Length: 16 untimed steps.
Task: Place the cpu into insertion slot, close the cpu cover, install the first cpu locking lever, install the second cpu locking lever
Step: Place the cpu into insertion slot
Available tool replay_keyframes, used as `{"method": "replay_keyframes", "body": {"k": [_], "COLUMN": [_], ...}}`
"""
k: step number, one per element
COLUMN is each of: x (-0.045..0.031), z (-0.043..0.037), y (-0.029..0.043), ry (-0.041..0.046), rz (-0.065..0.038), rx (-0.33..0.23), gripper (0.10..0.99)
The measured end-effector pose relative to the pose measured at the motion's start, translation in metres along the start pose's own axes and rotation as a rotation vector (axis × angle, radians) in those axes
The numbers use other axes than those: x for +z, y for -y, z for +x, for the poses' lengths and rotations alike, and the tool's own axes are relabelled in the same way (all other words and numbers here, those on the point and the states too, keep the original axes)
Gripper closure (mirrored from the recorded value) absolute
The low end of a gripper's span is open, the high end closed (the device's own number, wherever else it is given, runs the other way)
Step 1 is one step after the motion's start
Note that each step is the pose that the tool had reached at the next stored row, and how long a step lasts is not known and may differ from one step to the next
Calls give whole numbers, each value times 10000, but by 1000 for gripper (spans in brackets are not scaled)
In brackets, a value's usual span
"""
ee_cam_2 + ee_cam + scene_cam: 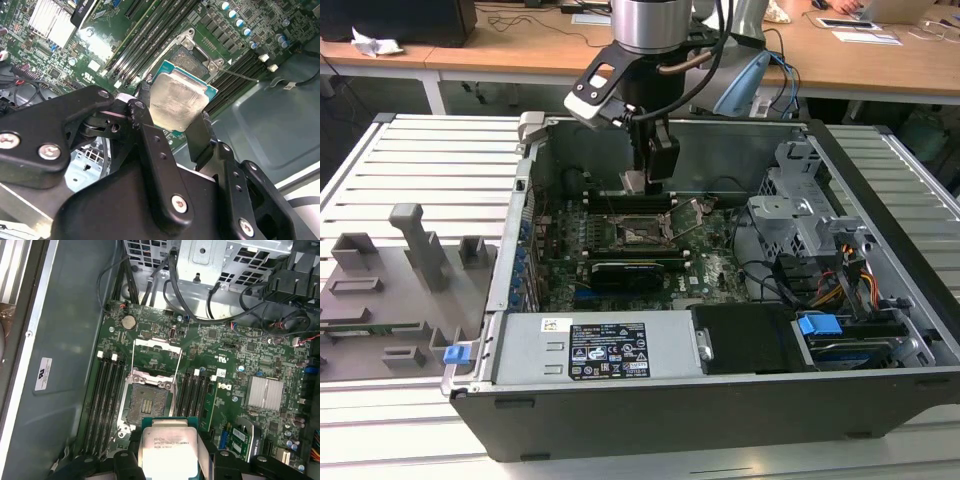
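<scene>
My gripper [642,183] hangs inside the open computer case, shut on the cpu [634,181], a flat square chip with a dull silver face. In both wrist views the black fingers [150,135] clamp the cpu [177,102] [170,447] by two opposite edges. It hovers a little above the green motherboard, off to one side of the insertion slot [149,405] [192,60] [638,232]. The dark square socket lies bare. The cpu cover [155,357], a silvery frame with an open centre, is swung open beyond the socket's hinge edge.
Long black memory slots [102,400] flank the socket on both sides. A black card with a green stripe [635,270] lies near it, a power supply [610,350] at the case front, and a drive cage with cables [800,215] toward the exterior view's right. A grey fixture plate [390,290] lies outside.
</scene>
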<state>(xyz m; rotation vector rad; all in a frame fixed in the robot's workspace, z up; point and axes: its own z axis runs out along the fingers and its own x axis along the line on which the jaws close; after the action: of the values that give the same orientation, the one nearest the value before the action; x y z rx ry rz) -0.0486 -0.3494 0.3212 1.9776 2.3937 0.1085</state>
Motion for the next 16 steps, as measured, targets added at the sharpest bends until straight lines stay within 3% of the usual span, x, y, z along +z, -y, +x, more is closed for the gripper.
{"method": "replay_keyframes", "body": {"k": [16], "x": [72], "z": [-1], "y": [6], "ry": [0], "rz": [0], "rx": [6], "gripper": [561]}}
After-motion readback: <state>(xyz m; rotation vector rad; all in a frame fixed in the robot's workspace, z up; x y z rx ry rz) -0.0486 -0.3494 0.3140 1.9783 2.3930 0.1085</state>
